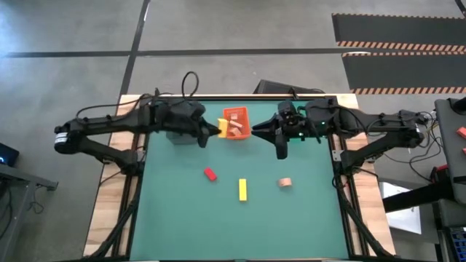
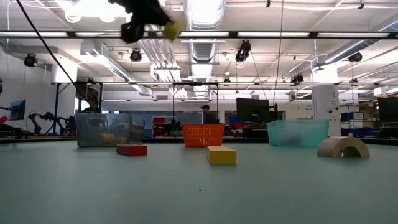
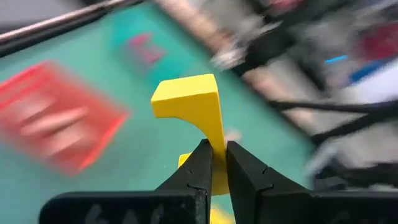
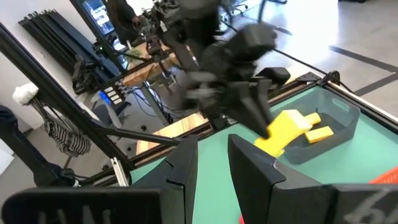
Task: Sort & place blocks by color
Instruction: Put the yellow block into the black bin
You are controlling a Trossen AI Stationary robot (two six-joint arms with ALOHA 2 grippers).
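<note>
Your left tool [image 3: 214, 163] is clamped on the yellow arch-shaped block [image 3: 193, 106], held high beside the dark grey tray [image 4: 323, 134], presumably bound for its yellow blocks. Right tool [image 4: 214, 165] stands partly open, empty.

Overhead looking straight down, table-level looking across, both sharing the orange tray [image 1: 234, 123], wrists close-up

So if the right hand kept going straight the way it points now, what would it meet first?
Probably the left hand and the yellow block it grips, which lie right ahead of the right hand; the grey tray sits beyond them. Depth is uncertain.
</note>
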